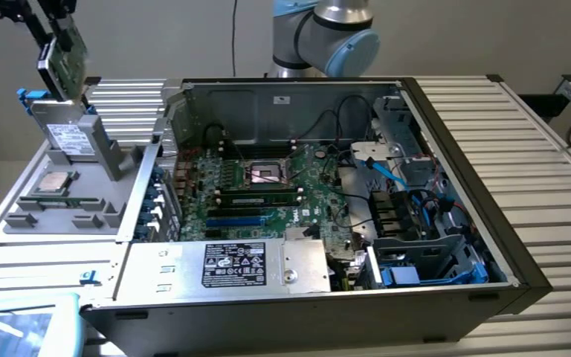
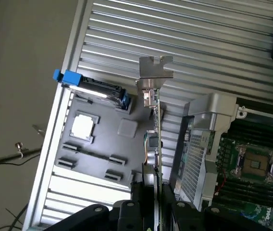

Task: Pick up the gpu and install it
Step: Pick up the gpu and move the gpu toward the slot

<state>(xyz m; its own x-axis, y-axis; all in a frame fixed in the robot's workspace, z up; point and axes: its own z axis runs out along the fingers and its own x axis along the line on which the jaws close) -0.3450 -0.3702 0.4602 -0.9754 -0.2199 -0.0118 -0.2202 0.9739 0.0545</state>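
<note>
The gpu (image 1: 65, 63) hangs in the air at the exterior view's left, clear of everything below it. The gripper (image 1: 47, 22) is closed on it from above. In the wrist view the gpu (image 2: 156, 144) is seen edge-on as a thin green line. It runs out from the gripper (image 2: 158, 209), which is clamped on the end opposite the silver bracket (image 2: 155, 72).

Directly beneath the card sits a grey tray (image 1: 27, 223) that holds other parts. A hard drive (image 1: 69, 137) with a white label stands upright in a slot there (its blue clips show at the back). A square processor chip (image 1: 53, 182) lies flat near it.

Toward the exterior view's right of the tray is the open computer case (image 1: 265, 104), with its green motherboard (image 1: 265, 197) uncovered. The card is well apart from that board. Tray and case both rest on a ribbed metal worktop (image 1: 523, 111). The arm (image 1: 330, 33) rises behind the case.
</note>
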